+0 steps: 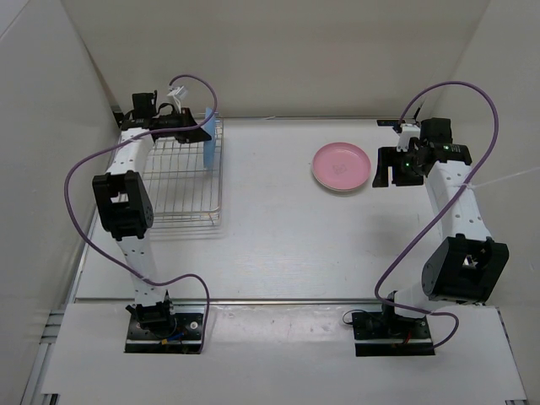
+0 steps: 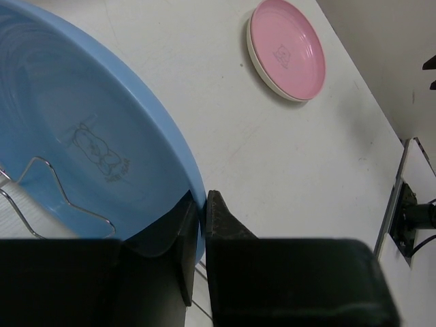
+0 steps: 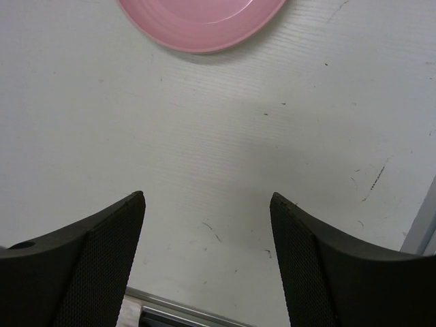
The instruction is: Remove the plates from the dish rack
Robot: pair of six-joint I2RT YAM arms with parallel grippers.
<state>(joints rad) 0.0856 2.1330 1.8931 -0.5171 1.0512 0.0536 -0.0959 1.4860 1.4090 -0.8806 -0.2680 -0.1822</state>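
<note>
— Status of the left claw?
— We see it clamped on the blue plate, upright in the dish rack, upper left.
— And the right claw?
— Spread wide over the counter, beside our pink plate stacked on the cream plate, upper right

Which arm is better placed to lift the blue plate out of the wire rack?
Left. The left claw is shut on the rim of the round light blue plate standing in the silver wire dish rack. The right claw hangs open by the round pink plate across the table.
</note>
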